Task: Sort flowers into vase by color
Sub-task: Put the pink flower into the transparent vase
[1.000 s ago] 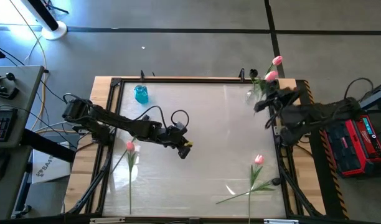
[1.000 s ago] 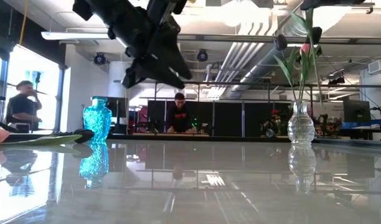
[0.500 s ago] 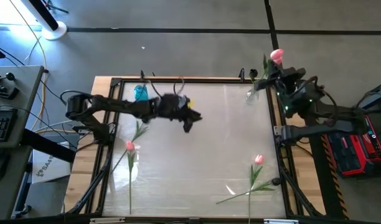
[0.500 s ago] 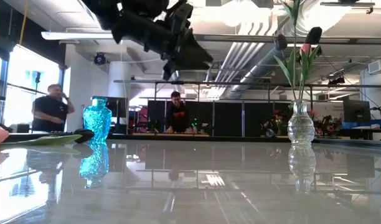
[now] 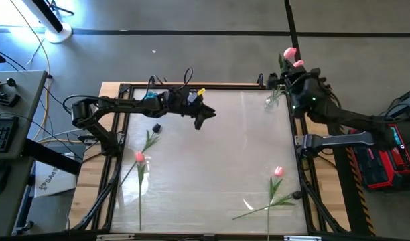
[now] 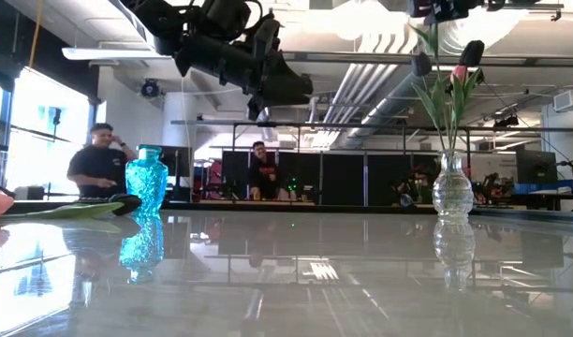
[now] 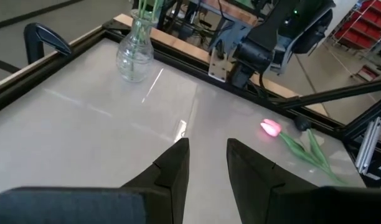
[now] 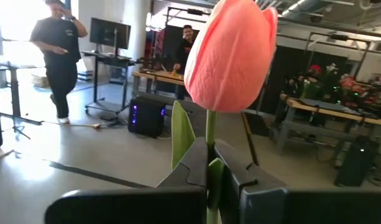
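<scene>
We had the right gripper (image 5: 297,86) raised above the clear vase (image 5: 272,100) at the far right corner of the table (image 5: 212,167), its fingers (image 8: 197,165) clamped on the stem of a pink tulip (image 8: 231,53) held upright. The vase already carried flowers, one pink and one near-black as far as we could tell in the low view. The risk we judged greatest was the long stem missing the narrow neck on the way down: it could catch the stems already inside, or nudge the light glass and tip it off the table edge. A release made too high could leave the flower hanging over the rim and falling out.

The left gripper (image 5: 203,118) hung in the air over the far middle of the table, empty, its fingers slightly parted, near the blue vase (image 5: 151,99) at the far left. Two pink tulips lay on the table, one near left (image 5: 140,158) and one near right (image 5: 278,172), well apart. A small dark thing (image 5: 157,127) lay by the left one; we could not tell what it was.
</scene>
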Action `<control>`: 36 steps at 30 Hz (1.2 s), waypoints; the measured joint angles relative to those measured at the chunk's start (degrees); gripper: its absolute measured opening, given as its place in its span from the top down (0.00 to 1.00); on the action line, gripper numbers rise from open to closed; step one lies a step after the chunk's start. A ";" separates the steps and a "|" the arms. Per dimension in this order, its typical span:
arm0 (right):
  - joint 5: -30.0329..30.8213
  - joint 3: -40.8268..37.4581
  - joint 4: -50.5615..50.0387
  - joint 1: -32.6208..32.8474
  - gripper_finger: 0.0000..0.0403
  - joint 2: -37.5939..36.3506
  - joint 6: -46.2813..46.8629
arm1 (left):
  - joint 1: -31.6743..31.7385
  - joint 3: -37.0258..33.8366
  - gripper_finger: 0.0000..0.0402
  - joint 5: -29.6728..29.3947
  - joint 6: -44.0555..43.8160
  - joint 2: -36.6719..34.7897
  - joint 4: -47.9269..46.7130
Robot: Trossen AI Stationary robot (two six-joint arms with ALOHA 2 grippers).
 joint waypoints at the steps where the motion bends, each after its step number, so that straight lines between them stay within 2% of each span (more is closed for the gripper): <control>1: -0.03 0.00 0.07 -0.45 1.00 0.15 0.00 | -0.01 0.00 0.77 -0.16 0.30 0.00 0.00; 10: -1.27 0.00 0.30 -2.80 1.00 0.08 0.32 | -0.08 0.00 0.77 -2.14 3.65 0.01 0.02; 14: -1.27 0.00 -3.39 -2.78 1.00 0.08 4.89 | -0.01 0.00 0.77 -4.01 4.54 0.00 0.04; 22: -0.32 -0.02 -17.04 -2.78 0.99 0.13 18.47 | -0.01 0.00 0.77 -5.30 4.54 0.00 0.04; 29: 0.19 -0.02 -19.28 -1.59 0.86 -2.04 26.45 | 0.11 0.00 0.77 -11.54 4.57 0.01 0.07; 36: -0.91 -0.02 -28.47 1.07 0.67 -7.72 33.71 | 0.65 0.00 0.77 -11.58 4.37 0.01 0.07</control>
